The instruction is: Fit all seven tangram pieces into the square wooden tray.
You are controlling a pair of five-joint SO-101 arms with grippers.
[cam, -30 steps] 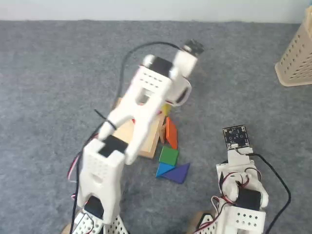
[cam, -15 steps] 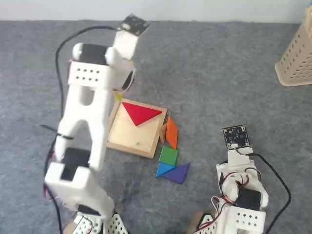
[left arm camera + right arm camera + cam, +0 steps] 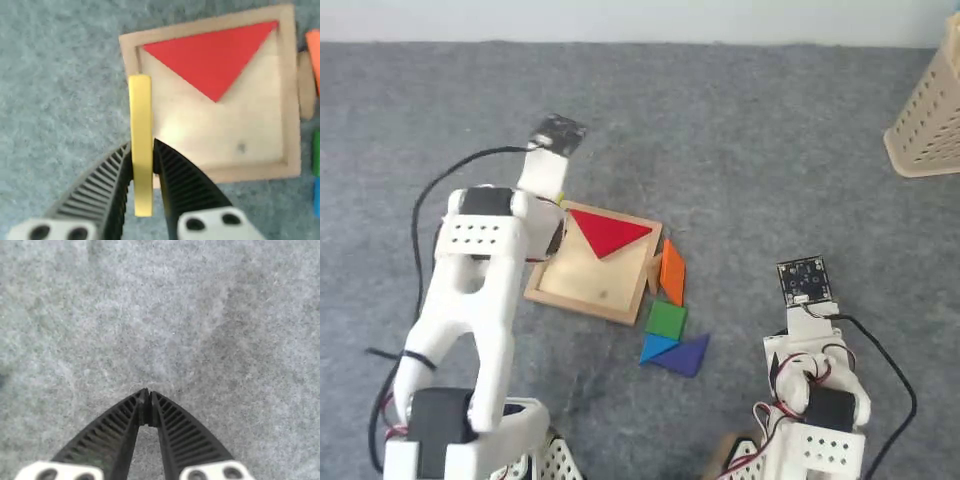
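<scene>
yellow piece (image 3: pixel 140 115) clamped edge-on in left end effector (image 3: pixel 142 146) over wooden tray (image 3: pixel 250 169) rim.

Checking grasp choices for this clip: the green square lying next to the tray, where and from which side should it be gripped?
Come straight down from above: the green square lies flat. Close the jaws on its tray-facing edge and the opposite one; the orange piece and blue triangle crowd the other two. The tray corner sits close, so clearance looks tight.

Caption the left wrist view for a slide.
Left gripper holds yellow piece on edge at wooden tray rim; red triangle lies inside.
</scene>
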